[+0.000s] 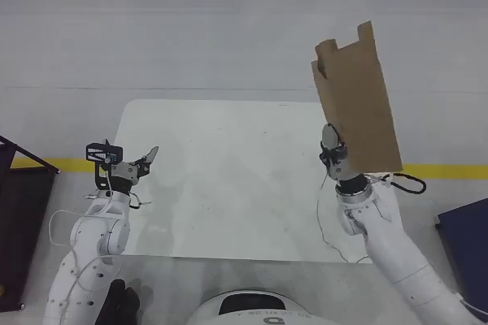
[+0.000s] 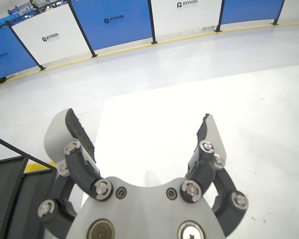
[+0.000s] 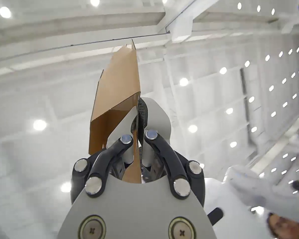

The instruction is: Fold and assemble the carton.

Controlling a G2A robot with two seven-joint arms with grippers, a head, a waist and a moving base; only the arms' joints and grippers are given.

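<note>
At the left edge of the desk [image 1: 228, 179] the left hand [image 1: 143, 162] hovers just above the white top with its 2 fingers [image 2: 77, 135] spread wide and nothing between them. A dark rack [image 1: 0, 211] stands on the floor beside that corner, close to the left arm's elbow side, and a yellow line [image 1: 32, 162] runs along the floor behind it. The middle of the desk lies bare in front of both arms.

Over the right edge, the right hand [image 1: 333, 150] is raised off the desk and pinches the carton [image 1: 358, 97] by 1 wall at its lower end; the right wrist view shows the fingers pressed together on the board [image 3: 117, 83]. The carton stands nearly upright in the air, tilted slightly, with its notched flaps on top, and it looks partly opened into a sleeve rather than fully flat.

It should prove light and stiff across each panel but willing to hinge at its creases; thin board like this may dent or tear under a hard pinch. A second hold on an opposite panel edge, away from the creases, looks sensible. A black cable [image 1: 407, 183] loops beside the right wrist, and a dark blue panel [image 1: 480, 236] sits on the floor farther right, neither blocking the desk.
</note>
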